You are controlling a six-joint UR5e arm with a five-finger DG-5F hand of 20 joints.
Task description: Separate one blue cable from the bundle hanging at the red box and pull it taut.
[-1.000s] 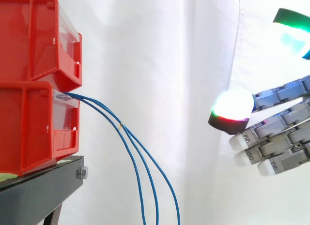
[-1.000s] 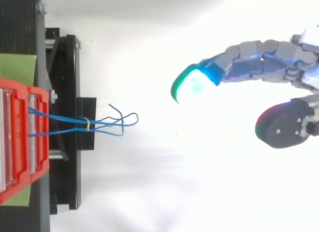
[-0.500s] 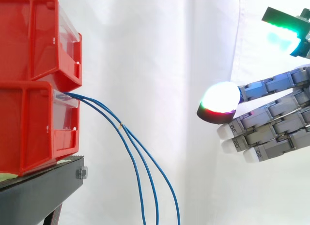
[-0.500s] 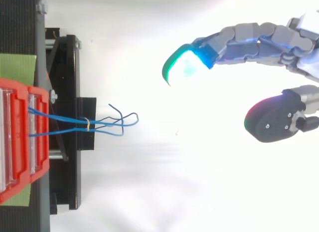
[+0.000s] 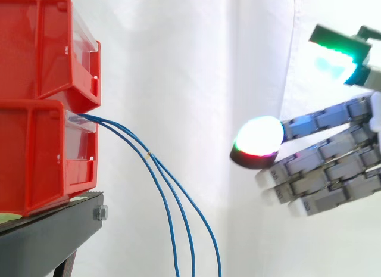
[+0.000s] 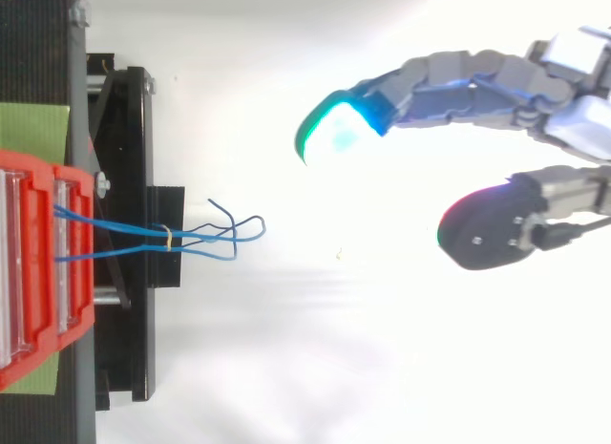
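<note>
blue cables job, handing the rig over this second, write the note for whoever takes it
The hand is open with relaxed fingers and holds nothing. In the side view it is to the right of the cables, with a clear gap between them.
The blue cables come out of the lower red bin on the black stand. They hang down in one bundle, tied by a small yellowish band near the bin.
Done: nothing yet. No cable is separated and all hang slack.
Left: close the gap to the bundle, pick out one cable below the band, pinch it and pull it taut.
</note>
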